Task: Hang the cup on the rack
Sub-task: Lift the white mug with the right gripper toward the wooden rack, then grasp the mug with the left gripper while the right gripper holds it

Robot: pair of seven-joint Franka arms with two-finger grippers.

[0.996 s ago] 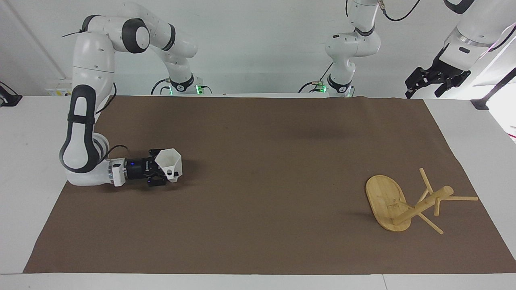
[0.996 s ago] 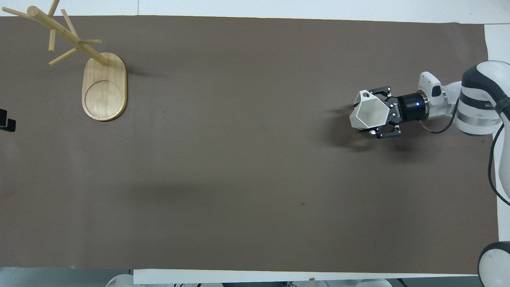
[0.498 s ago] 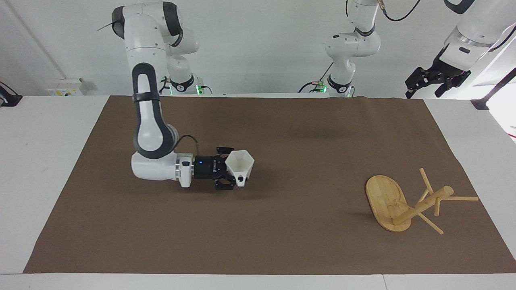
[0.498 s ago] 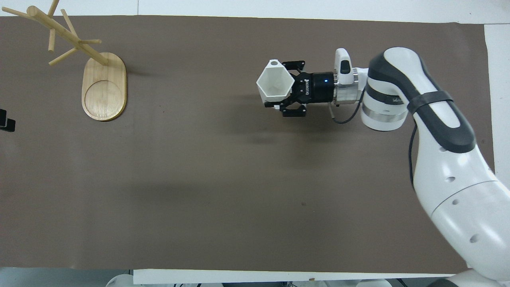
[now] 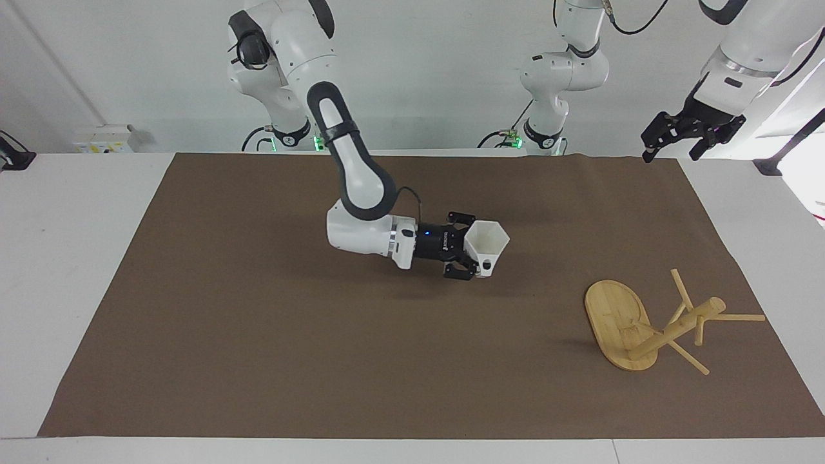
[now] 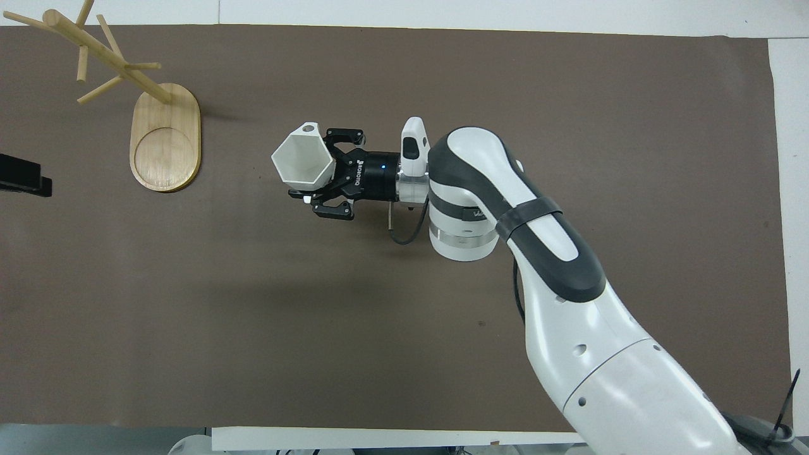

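Observation:
The white faceted cup (image 5: pixel 488 243) is held mouth up in my right gripper (image 5: pixel 475 248), which is shut on it a little above the middle of the brown mat. In the overhead view the cup (image 6: pixel 302 159) and right gripper (image 6: pixel 319 174) are over the mat, still apart from the rack. The bamboo rack (image 5: pixel 670 328) stands on its oval base toward the left arm's end of the table, post and thin pegs bare; it also shows in the overhead view (image 6: pixel 107 57). My left gripper (image 5: pixel 683 132) waits open, raised over the table corner.
A brown mat (image 5: pixel 258 361) covers most of the white table. The rack's oval base (image 6: pixel 165 145) lies between the held cup and the post. The left gripper's tip (image 6: pixel 22 178) shows at the overhead view's edge.
My right arm has swung the cup from its own end of the table across the mat toward the rack, raising it slightly. The left gripper has shifted a little. The rack has not moved.

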